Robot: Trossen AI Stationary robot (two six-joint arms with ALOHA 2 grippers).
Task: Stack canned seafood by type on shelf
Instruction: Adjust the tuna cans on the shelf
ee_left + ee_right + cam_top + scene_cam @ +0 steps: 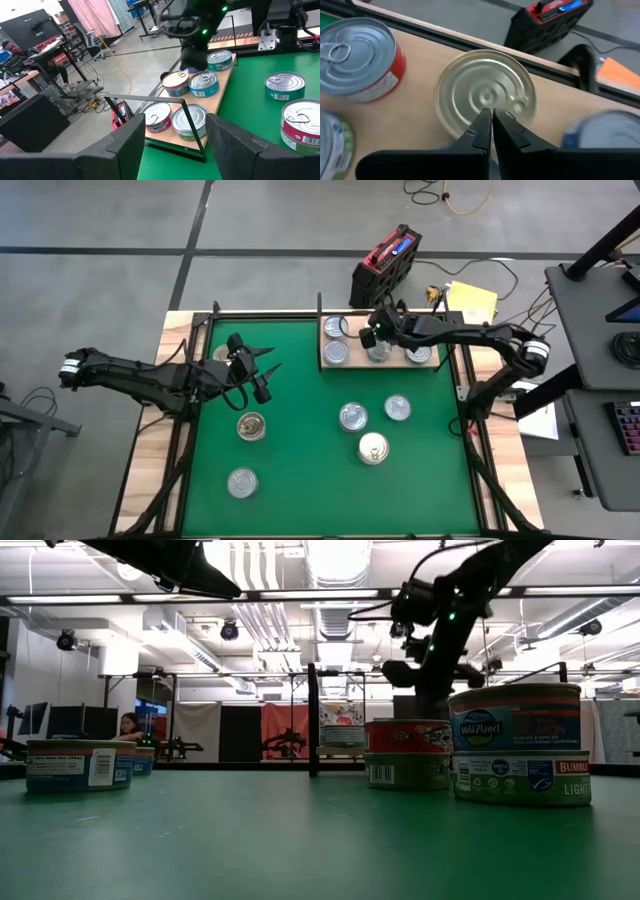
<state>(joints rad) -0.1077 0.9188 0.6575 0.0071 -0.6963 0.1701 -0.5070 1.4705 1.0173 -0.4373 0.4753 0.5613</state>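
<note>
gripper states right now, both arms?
Left gripper: open, empty, above the green mat.
Right gripper: shut, empty, over a can on the shelf.

Mat (pixel 300 430): flat green. Shelf (pixel 420 120): pale light-brown wood. Gold-lidded tin (pixel 485 97) with concentric ridges; neighbour tin (pixel 357 57) silver-lidded, red side. Teal-sided tin (pixel 205 84), silver top. Stacked tins (pixel 517 745): blue label over green-and-red one, wording partly legible. Case (pixel 385 265) beyond the surface: black and red, possibly blue-marked
</note>
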